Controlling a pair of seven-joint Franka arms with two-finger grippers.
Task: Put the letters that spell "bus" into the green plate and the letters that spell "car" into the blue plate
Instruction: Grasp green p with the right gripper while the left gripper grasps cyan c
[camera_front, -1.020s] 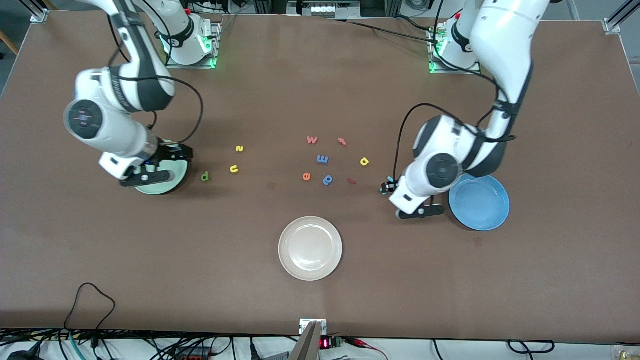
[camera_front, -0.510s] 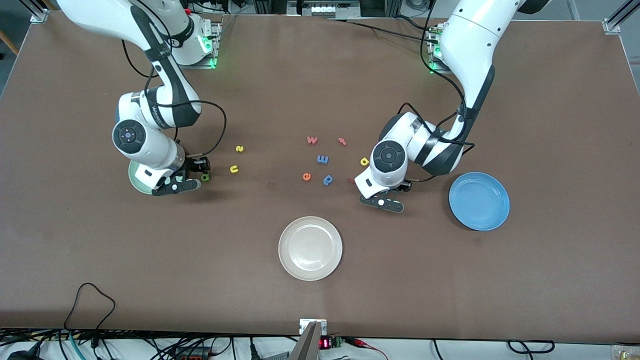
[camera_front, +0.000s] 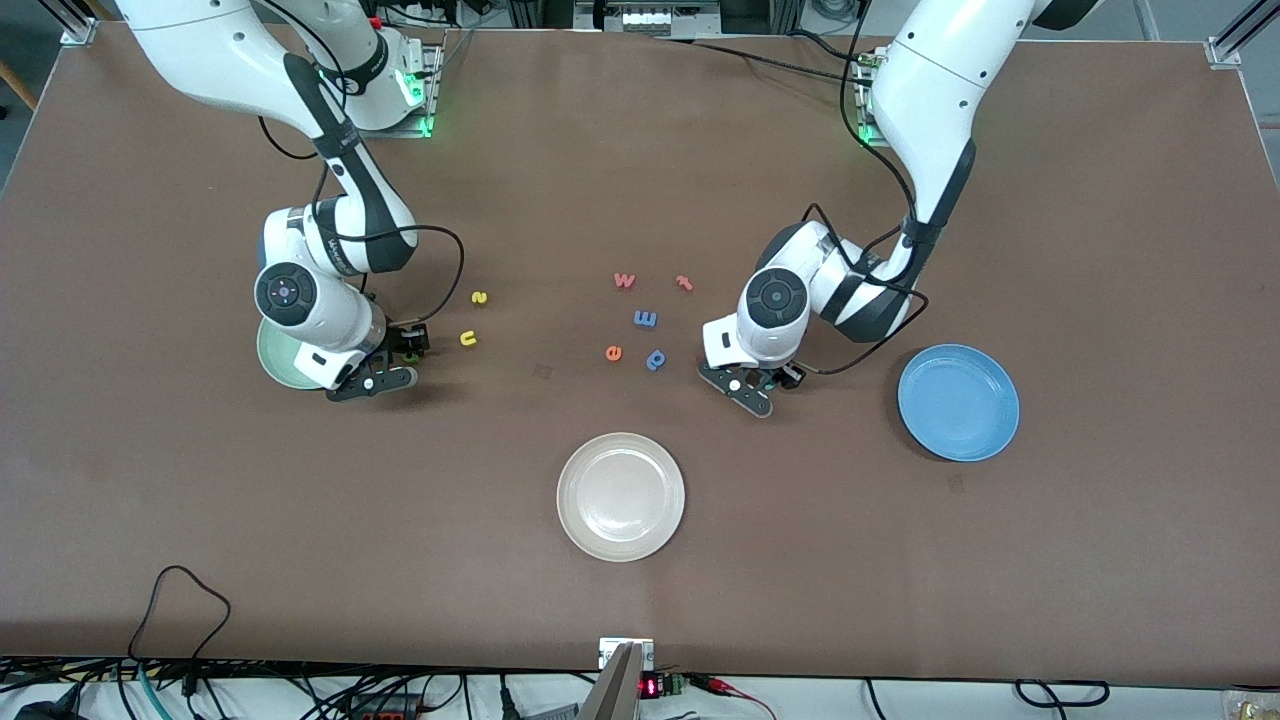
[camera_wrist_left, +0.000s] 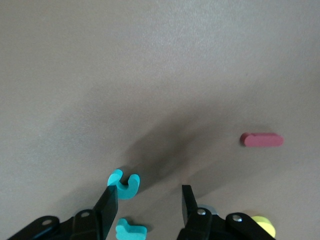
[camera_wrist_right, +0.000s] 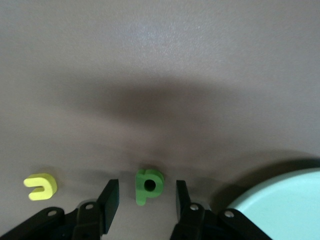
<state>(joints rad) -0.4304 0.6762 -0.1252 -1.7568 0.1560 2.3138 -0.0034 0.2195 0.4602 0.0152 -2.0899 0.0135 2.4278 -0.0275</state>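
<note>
The only writing that can be read is the foam letters themselves; in the front view a yellow s (camera_front: 480, 297) and a yellow u (camera_front: 468, 338) lie at about three o'clock from the green plate (camera_front: 275, 360), which sits toward nine o'clock on the surface (camera_front: 640, 600); an orange w (camera_front: 625, 280), pink t (camera_front: 684, 283), blue m (camera_front: 645, 319), orange e (camera_front: 614, 352) and blue p (camera_front: 656, 359) cluster near the middle, with the white plate (camera_front: 620, 497) at six o'clock from them; the blue plate (camera_front: 958, 402) lies toward three o'clock, holding nothing.

The right tool (camera_front: 408, 348) is low beside the green plate; only its wrist view shows the dark green p (camera_wrist_right: 149, 185) plainly, flat between fingers that stand apart on either side of it.

The left tool (camera_wrist_left: 149, 194) is low over the surface at nine o'clock from the blue plate; the arm hides what lies under it in the front view, while its wrist view shows the teal c (camera_wrist_left: 124, 183) just beside one finger, the teal r (camera_wrist_left: 131, 231) within the wide gap, the yellow a (camera_wrist_left: 264, 226) partly hidden, and a red bar (camera_wrist_left: 261, 140) lying apart.
</note>
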